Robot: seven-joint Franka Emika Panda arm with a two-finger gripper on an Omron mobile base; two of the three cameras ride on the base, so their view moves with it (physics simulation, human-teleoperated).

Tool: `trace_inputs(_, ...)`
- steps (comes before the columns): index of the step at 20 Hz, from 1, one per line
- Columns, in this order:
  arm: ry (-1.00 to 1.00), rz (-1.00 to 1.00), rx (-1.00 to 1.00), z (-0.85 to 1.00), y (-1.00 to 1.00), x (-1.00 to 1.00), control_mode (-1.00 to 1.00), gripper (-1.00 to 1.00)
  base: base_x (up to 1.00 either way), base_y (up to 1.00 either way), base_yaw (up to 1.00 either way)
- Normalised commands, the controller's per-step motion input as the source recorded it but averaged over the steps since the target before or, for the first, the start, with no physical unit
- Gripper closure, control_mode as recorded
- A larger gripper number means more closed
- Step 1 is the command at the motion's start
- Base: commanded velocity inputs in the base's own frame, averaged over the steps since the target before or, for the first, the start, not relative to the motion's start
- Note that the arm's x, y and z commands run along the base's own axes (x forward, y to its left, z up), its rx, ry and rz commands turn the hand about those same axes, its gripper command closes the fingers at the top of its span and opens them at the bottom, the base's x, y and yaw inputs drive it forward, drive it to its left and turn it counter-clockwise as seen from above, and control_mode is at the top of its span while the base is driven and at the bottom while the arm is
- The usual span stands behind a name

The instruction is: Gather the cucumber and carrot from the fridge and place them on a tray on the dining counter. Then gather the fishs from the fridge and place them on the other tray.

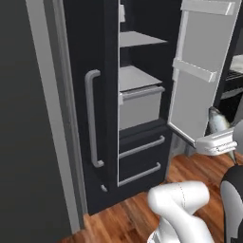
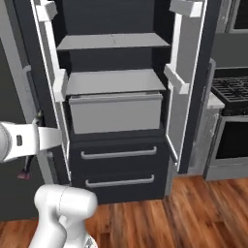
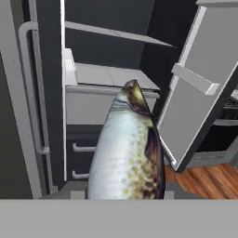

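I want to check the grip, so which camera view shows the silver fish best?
The hand view: the silver-grey fish stands large and central there, its body rising from the end effector. The left base view shows just a small part of it above the end effector. In the right base view I cannot make it out.

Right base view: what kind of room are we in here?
A home kitchen, most likely: an open black fridge with grey shelves and drawers, a stove to its right, and a wood floor.
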Motion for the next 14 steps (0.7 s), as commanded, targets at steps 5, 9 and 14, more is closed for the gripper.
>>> trace_inputs(5,0.0,0.0,0.0,0.0,0.0,0.0,1.0,1.0,-0.38,0.53,-0.51)
trace_inputs(9,0.0,0.0,0.0,0.0,0.0,0.0,1.0,1.0,-0.27,0.57,-0.52)
trace_inputs(14,0.0,0.0,0.0,0.0,0.0,0.0,1.0,1.0,-0.25,0.6,-0.51)
